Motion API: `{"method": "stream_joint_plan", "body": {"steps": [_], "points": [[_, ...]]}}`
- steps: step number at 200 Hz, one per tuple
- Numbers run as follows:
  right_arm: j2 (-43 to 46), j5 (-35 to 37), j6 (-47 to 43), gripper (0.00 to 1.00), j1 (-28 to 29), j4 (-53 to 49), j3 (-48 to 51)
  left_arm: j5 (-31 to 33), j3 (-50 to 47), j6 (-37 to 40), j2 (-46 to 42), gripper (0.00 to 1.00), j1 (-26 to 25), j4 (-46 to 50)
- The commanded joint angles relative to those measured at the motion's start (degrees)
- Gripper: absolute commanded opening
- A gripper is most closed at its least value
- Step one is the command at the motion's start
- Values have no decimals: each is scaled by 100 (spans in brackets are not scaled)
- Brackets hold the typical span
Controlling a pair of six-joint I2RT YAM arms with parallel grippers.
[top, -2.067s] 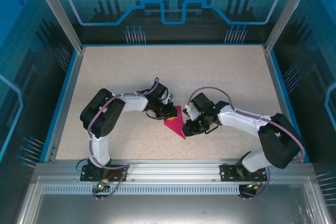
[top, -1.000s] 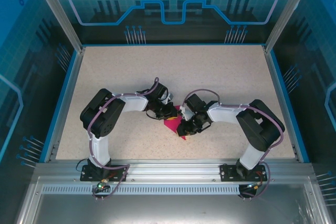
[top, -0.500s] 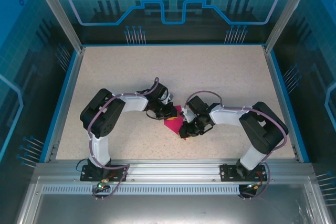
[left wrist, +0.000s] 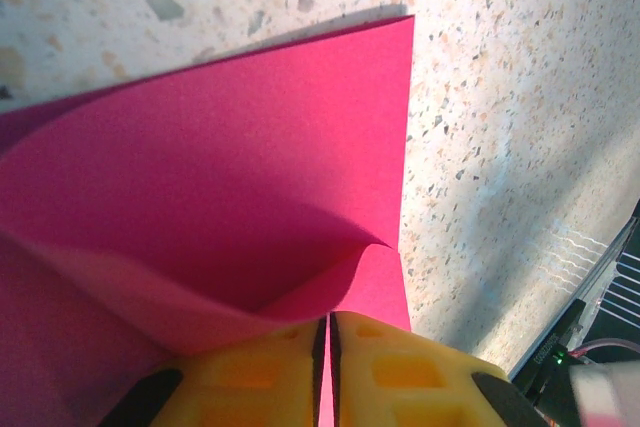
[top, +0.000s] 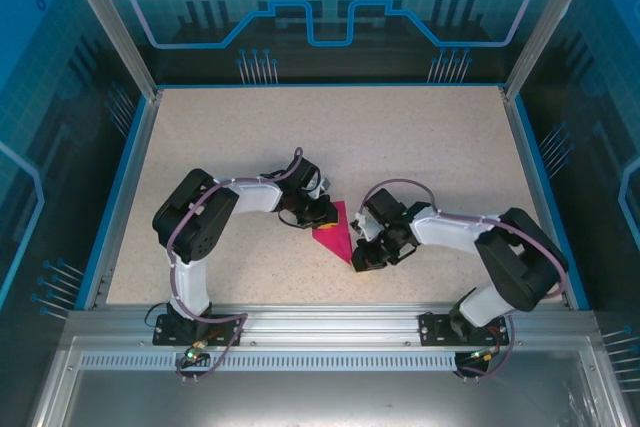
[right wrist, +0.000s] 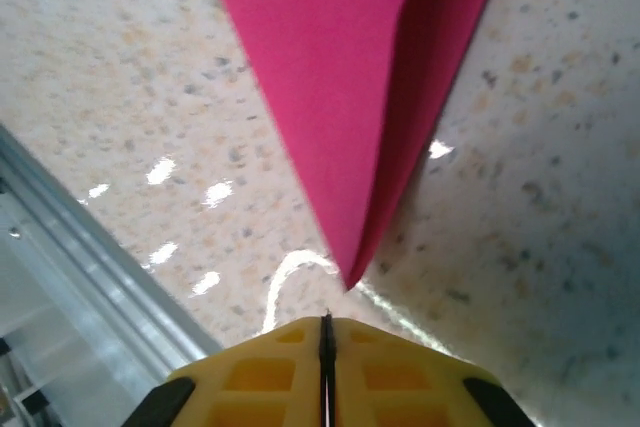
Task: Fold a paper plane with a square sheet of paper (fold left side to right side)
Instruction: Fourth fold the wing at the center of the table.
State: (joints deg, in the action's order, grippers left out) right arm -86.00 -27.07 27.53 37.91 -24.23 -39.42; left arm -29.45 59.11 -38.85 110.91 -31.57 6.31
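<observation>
Magenta paper plane [right wrist: 340, 67] tip lies just beyond right gripper [right wrist: 326, 321].

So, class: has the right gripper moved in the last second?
Yes. The right gripper backed rightward off the folded pink paper, toward the near rail.

The left hand [left wrist: 327, 325] enters from the bottom edge, its two yellow fingers [left wrist: 250, 372] slightly apart with only a thin strip of pink between them, resting on the magenta-pink paper [left wrist: 250, 157]. The paper is folded: a flat layer lies on the speckled beige table [left wrist: 500, 97] with a straight right edge and a sharp upper-right corner, while an upper layer bows up in a soft curve just ahead of the fingers and shades the sheet beneath. At the lower right corner, beyond the table's surface, sits blurred dark hardware [left wrist: 560, 347] with a small green light.
</observation>
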Motion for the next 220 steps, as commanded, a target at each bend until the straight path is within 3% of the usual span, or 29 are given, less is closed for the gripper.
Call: {"method": "stream_joint_plan", "body": {"steps": [1,55,90,136,220], "points": [[466,-145,106,6,-72,-90,-140,501,-163,80,291,14,31,399],[-438,-138,356,2,-152,597,-661,467,-180,62,273,14,28,376],[-1110,128,340,0,-150,511,-848,479,-157,84,264,14,26,371],[-1276,389,326,0,-246,425,-570,570,-29,291,272,14,70,420],[-1238,362,341,0,-231,480,33,704,522,835,733,15,648,543]]}}
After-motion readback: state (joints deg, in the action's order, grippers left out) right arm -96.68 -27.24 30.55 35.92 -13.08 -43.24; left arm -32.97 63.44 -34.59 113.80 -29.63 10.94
